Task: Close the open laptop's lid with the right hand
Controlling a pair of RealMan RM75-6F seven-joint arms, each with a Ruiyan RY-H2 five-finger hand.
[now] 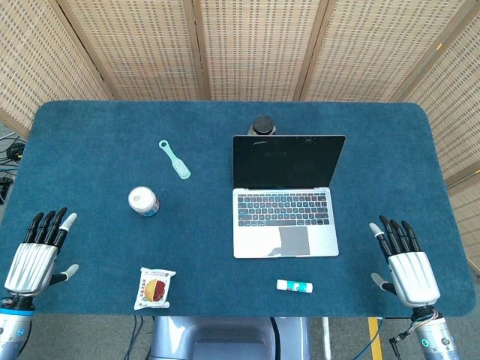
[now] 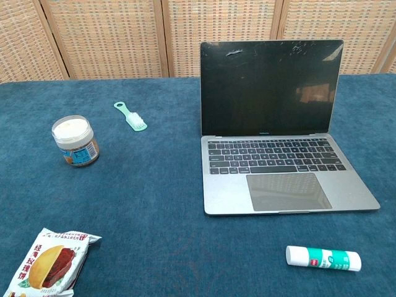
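Blue table: laptop (glue stick nearby)

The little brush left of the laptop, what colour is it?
Mint green brush, clearest in the chest view.

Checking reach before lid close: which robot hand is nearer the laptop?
Right. The right robot hand is held open above the table's near right edge, just right of the laptop. The left robot hand is at the near left edge, left of the jar.
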